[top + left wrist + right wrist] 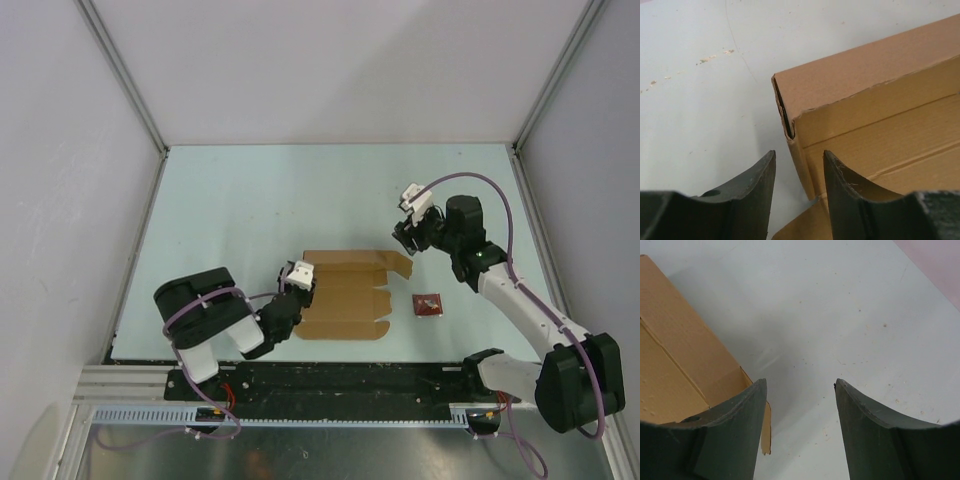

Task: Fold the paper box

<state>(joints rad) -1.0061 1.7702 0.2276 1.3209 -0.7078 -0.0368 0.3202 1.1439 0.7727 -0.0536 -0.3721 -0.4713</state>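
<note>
The paper box (345, 295) is a brown cardboard sheet lying mostly flat near the table's front middle, with flaps on its right side. My left gripper (297, 296) is at its left edge. In the left wrist view the left gripper (799, 159) is open, and a raised folded side wall of the box (860, 120) stands between the fingers (757, 192). My right gripper (404, 238) hovers by the box's far right flap. In the right wrist view the right gripper (800, 385) is open and empty, with the box (675, 360) beside its left finger (740, 425).
A small red square packet (428, 303) lies just right of the box. The pale table (250, 200) is enclosed by white walls on three sides, with a metal rail (340, 415) along the near edge.
</note>
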